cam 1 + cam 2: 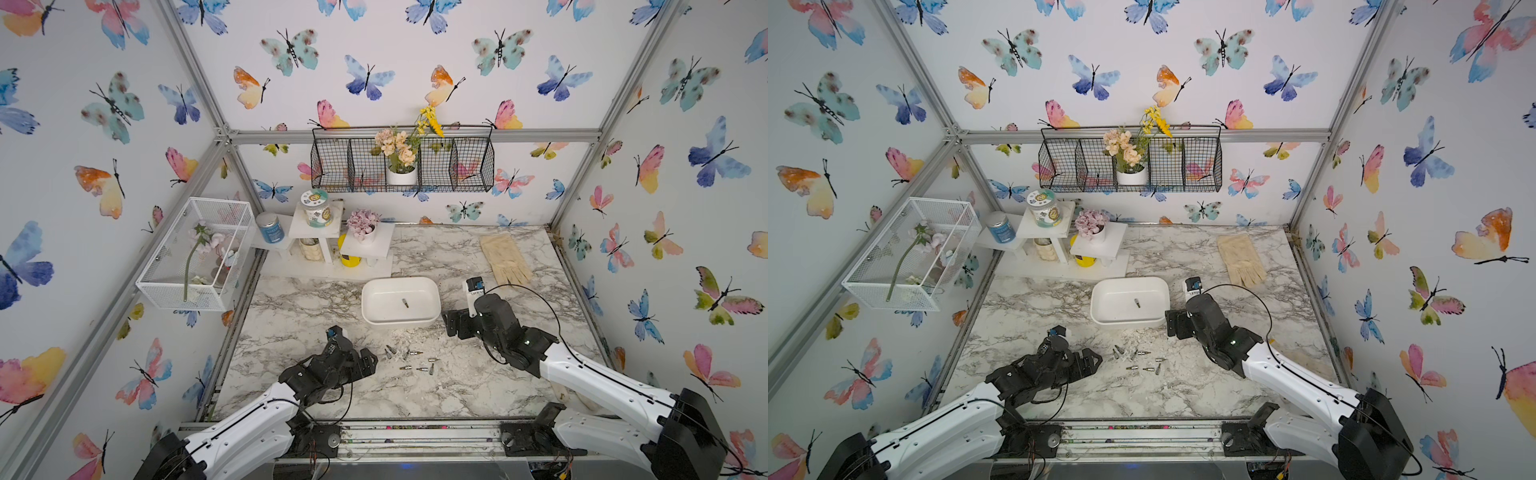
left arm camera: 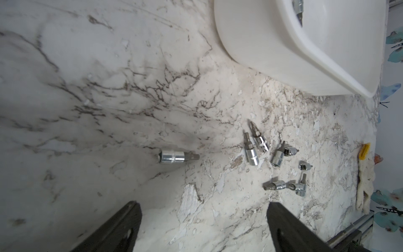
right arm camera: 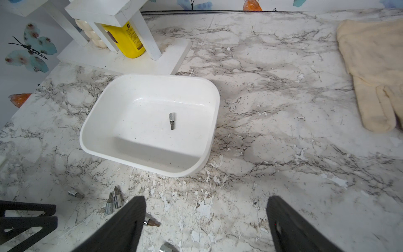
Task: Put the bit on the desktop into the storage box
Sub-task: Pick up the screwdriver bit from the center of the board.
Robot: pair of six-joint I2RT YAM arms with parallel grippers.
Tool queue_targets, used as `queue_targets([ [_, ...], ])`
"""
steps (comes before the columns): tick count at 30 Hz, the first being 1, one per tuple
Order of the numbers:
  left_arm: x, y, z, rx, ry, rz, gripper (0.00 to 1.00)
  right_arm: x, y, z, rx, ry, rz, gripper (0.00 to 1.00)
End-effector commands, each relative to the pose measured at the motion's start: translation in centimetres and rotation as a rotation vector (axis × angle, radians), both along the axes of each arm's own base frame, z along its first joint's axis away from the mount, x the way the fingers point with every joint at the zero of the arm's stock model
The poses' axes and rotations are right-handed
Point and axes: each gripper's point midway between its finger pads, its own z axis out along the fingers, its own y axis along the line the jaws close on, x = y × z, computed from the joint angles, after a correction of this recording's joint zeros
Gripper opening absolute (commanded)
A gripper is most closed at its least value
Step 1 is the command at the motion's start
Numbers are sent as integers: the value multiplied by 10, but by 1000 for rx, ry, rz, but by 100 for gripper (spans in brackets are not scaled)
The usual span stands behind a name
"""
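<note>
Bits: small, hard, slick steel, light, apt to roll; pinch across the thick socket end. Left end effector and right end effector open, empty.

Marble-veined desktop bearing white storage box, scattered loose bits, cream glove, white stepped stand.

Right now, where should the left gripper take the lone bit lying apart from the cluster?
By its chrome barrel, the widest part of the lone bit, not the short dark tip. It lies flat on the desktop, so come from straight above. Its length runs along the open left gripper's closing line; probably turn the wrist a quarter so the jaws span the barrel.
</note>
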Motion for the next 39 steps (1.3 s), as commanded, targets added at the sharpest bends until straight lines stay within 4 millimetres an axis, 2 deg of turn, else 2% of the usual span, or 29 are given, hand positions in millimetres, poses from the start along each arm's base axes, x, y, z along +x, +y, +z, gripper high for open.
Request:
queue_targets([
  [1, 9, -2, 2, 0, -39, 14, 95, 3, -7, 2, -3, -17, -37, 92],
  [20, 24, -8, -11, 52, -52, 0, 93, -1, -14, 0, -8, -14, -51, 92],
  [39, 36, -2, -19, 174, -74, -17, 87, -4, -16, -5, -11, -4, -52, 92],
])
